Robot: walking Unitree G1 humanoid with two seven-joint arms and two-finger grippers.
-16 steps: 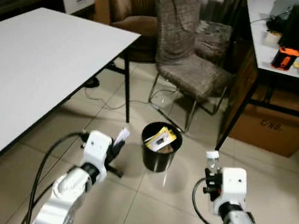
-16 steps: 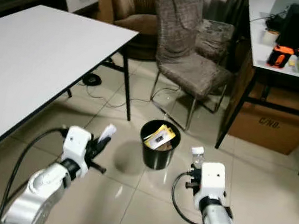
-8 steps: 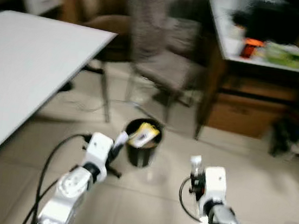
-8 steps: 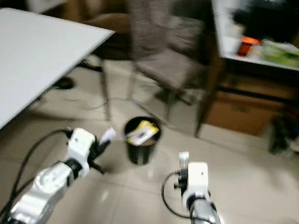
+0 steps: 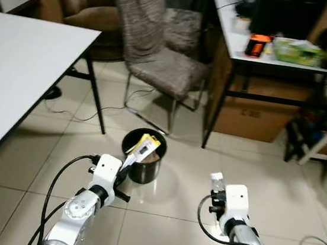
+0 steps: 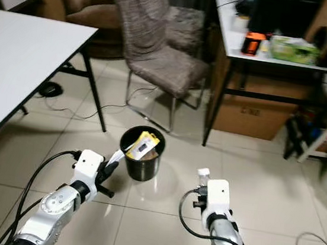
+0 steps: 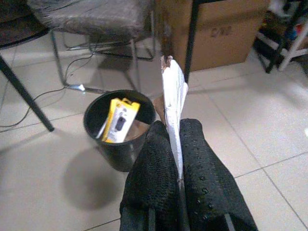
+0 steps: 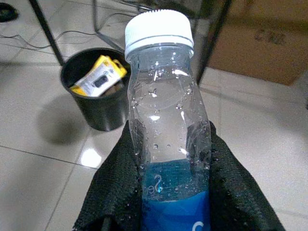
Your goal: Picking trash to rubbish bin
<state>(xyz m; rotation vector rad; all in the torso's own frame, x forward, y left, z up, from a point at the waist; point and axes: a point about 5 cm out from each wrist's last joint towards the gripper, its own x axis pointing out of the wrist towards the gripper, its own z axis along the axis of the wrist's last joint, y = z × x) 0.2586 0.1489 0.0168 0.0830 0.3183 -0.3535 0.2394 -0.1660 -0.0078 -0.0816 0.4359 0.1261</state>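
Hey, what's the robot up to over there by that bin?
The robot is carrying trash toward the black bin on the tiled floor. Its left gripper is shut on a scrap of white paper, held close beside the bin's rim. Its right gripper grips a clear plastic bottle with a white cap, off to the bin's right. A yellow package already sits in the bin.

The bottle (image 8: 171,144) runs off the frame edge, its label cut short.

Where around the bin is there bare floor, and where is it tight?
Bare tiles lie between the bin and both grippers, and right of it toward the desk leg. Behind it is crowded: chair legs and a cable. The bin mouth is partly filled by a yellow package.
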